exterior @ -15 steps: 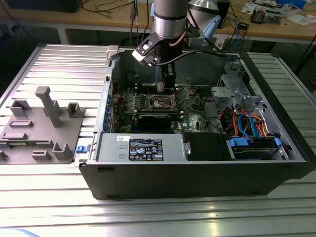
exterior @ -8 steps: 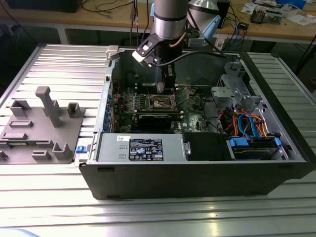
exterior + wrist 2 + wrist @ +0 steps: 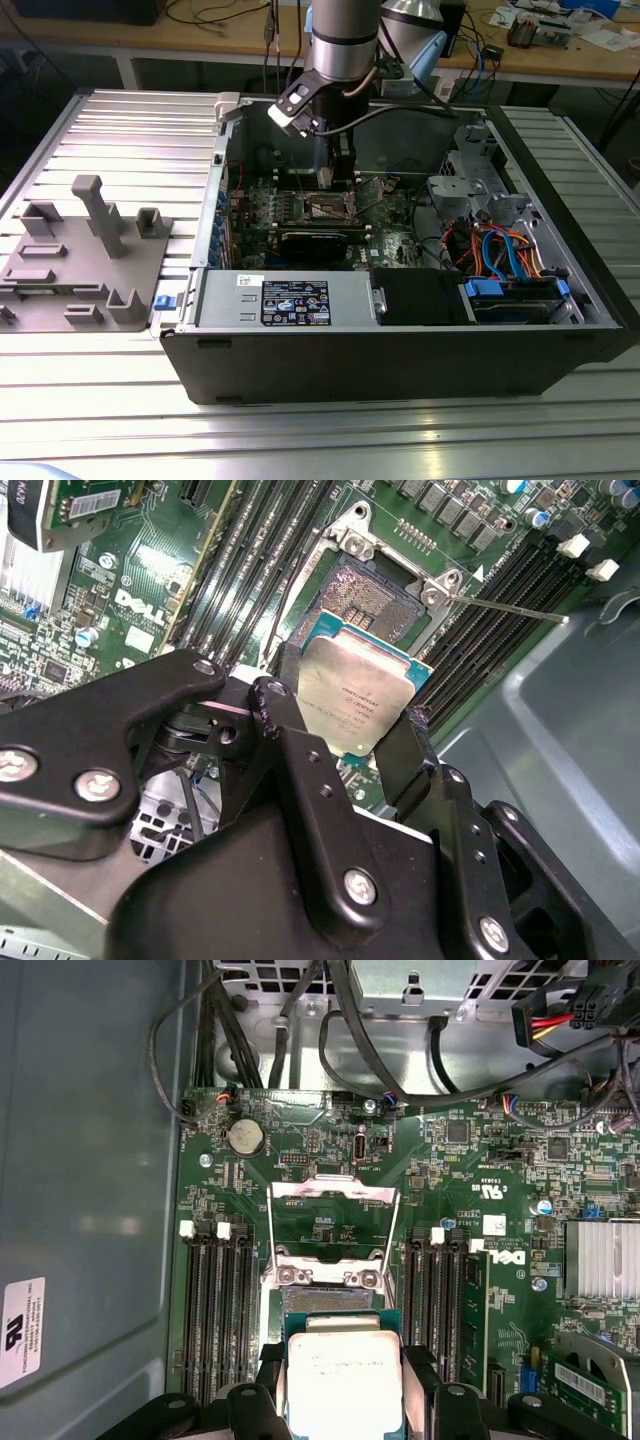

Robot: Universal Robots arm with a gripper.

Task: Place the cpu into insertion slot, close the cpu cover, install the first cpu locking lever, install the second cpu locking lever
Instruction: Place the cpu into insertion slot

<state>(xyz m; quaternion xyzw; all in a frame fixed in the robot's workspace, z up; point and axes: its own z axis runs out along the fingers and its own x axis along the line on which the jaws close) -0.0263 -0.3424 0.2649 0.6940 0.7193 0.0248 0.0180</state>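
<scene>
- End effector point(image 3: 350, 705) is clenched on the chip point(image 3: 355, 680). Black fingers point(image 3: 400, 755) pinch two opposite edges, silver lid facing up.
- Chip is in the air and tilted, over the edge of the socket point(image 3: 365, 592) on the side away from the cover hinge. Not seated, by my read.
- Socket is bare, brownish contact field exposed. Cover plate point(image 3: 330, 1191) is flipped open in the first wrist view. One locking lever point(image 3: 510, 608) is swung out sideways in the second wrist view.
- Handling: light, thin, stiff. The smooth metal lid is likely slippery, so an edge grip is the right hold, and that's what it has. Underside contacts and socket pins are fragile: no pressing on faces, no sideways scrub.
- Outward: green board point(image 3: 480, 1160) with memory slots point(image 3: 215, 1310) on both sides of the socket, all inside the open computer case point(image 3: 400, 350).
- Case lies on the slatted metal worktop point(image 3: 100, 420). Grey fixture tray point(image 3: 80, 270) sits at the exterior view's left, right beside the case.
</scene>
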